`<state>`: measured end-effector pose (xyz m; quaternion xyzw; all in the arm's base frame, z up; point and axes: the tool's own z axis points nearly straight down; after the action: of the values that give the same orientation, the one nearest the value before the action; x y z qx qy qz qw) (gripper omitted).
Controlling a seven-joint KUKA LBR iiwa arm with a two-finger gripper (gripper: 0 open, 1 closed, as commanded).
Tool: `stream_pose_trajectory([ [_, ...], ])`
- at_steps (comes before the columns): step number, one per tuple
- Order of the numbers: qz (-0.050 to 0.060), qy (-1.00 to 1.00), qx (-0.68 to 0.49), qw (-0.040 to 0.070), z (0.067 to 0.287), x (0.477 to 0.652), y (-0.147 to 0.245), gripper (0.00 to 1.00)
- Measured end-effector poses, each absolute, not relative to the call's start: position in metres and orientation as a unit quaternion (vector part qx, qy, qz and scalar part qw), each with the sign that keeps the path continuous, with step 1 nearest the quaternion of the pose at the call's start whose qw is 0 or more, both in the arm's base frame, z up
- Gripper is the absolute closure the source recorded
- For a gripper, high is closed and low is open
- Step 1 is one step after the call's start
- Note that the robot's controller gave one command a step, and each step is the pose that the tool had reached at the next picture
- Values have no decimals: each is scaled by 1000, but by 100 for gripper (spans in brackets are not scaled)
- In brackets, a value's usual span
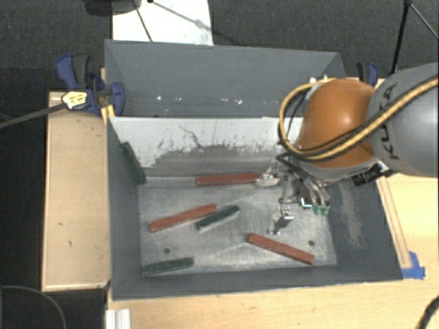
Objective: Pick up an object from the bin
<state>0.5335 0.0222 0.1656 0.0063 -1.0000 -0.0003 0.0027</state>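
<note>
Long, thin red-brown stick, flat on the floor of the bin, in the bin's front right quarter. Laid at a slant: left end farther in toward the bin's middle, right end nearer the bin's front wall. Straight and whole, uncovered along its full length, clear of the bin's side walls, well apart from the bin's back wall.

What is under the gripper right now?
Bare bin floor, with a red-brown stick just beside the gripper. The orange cover hides the back right corner.
</note>
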Motion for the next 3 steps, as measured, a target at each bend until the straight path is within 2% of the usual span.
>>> stream_pose_trajectory([
  [2,-1,-1000,6,-3,167,535,22,0],
  [3,0,-1000,15,2,129,539,11,0],
])
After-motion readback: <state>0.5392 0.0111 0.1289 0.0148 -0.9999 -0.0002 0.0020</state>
